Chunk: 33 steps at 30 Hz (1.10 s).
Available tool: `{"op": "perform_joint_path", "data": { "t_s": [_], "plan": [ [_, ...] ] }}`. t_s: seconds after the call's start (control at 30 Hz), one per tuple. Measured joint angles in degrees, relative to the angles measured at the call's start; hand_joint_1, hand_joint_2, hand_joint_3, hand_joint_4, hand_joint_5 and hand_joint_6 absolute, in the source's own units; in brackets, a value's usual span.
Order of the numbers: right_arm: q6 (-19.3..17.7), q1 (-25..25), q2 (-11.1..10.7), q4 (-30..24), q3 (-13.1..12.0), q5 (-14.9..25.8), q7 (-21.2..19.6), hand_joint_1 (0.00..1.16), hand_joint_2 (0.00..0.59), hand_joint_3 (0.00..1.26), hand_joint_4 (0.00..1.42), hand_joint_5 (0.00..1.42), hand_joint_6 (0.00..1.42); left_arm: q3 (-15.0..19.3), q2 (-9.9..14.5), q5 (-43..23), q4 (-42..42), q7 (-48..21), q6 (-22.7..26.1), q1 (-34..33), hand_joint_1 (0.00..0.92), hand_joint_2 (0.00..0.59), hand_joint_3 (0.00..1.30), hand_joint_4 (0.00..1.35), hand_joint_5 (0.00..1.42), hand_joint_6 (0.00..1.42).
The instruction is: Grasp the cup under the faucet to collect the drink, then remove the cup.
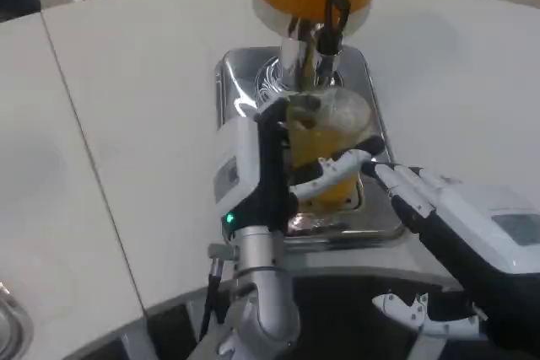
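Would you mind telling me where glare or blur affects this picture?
Head view: bright glare streaks the shiny metal drip tray; the clear plastic cup of orange drink, held by the left robot hand, looks soft and hazy; the right robot hand is slightly blurred.

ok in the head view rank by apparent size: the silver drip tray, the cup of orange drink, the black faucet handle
1. silver drip tray
2. cup, partly hidden by the left hand, though clearly smaller than the tray
3. black faucet handle, smallest
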Motion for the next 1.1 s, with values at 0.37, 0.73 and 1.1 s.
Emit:
{"op": "perform_joint_path", "data": {
  "t_s": [0.37, 0.73, 1.1],
  "plan": [
    [0.0, -1.7, 0.1, 1.5, 1.5, 1.0, -0.1, 0.57, 0.426, 0.00, 0.00, 0.00, 0.04, 0.2, 0.6, -0.6, -0.5, 0.2, -0.4, 0.4, 0.596, 0.012, 1.10, 1.10, 1.42, 1.42],
    [-0.2, -2.3, 0.3, 1.6, 3.3, 1.5, -1.3, 0.56, 0.428, 0.00, 0.00, 0.00, 0.05, 0.1, 5.6, 0.3, -5.2, 0.2, -0.4, 3.5, 0.602, 0.013, 1.10, 1.10, 1.42, 1.42],
    [-0.2, -1.5, 0.6, 1.5, 3.4, 1.4, -3.3, 0.56, 0.433, 0.00, 0.00, 0.00, 0.05, -2.8, 12.6, 10.5, -11.8, 2.8, 2.1, 6.2, 0.615, 0.012, 1.11, 1.10, 1.42, 1.42]
  ]
}}
